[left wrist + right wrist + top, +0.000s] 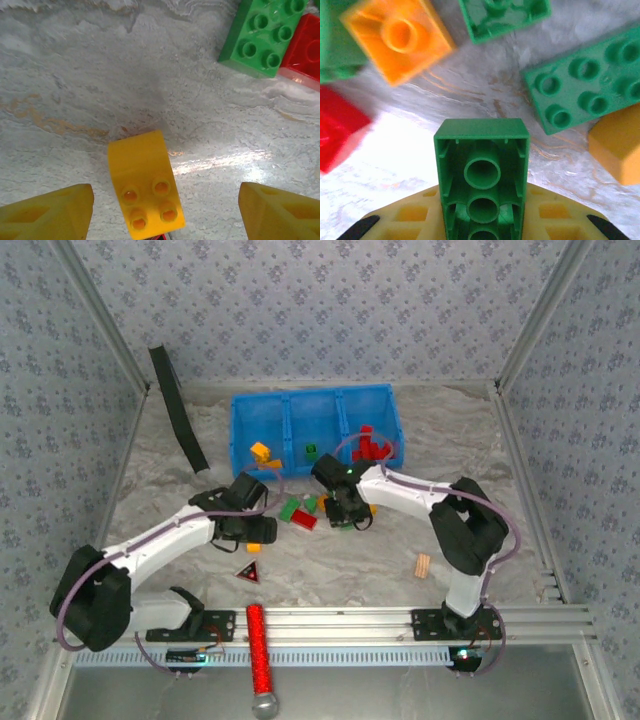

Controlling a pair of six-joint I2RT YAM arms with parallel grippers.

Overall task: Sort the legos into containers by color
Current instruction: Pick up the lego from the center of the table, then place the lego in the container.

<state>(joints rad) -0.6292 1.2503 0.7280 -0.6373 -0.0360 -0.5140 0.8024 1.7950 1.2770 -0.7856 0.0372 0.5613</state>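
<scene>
right hand (481, 222) grasps upturned green lego (481, 160); left hand (165, 207) released around yellow lego (142, 175).

Top view looks down from behind the arms (400, 490); wrist views face the tabletop (100, 75) closely, sharing its central legos (303, 518).

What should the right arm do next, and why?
Probably lift straight up: the right gripper seems closed on the green brick, with loose bricks crowding it. The blue bin already holds a green piece in its middle compartment, so it likely goes there.
</scene>
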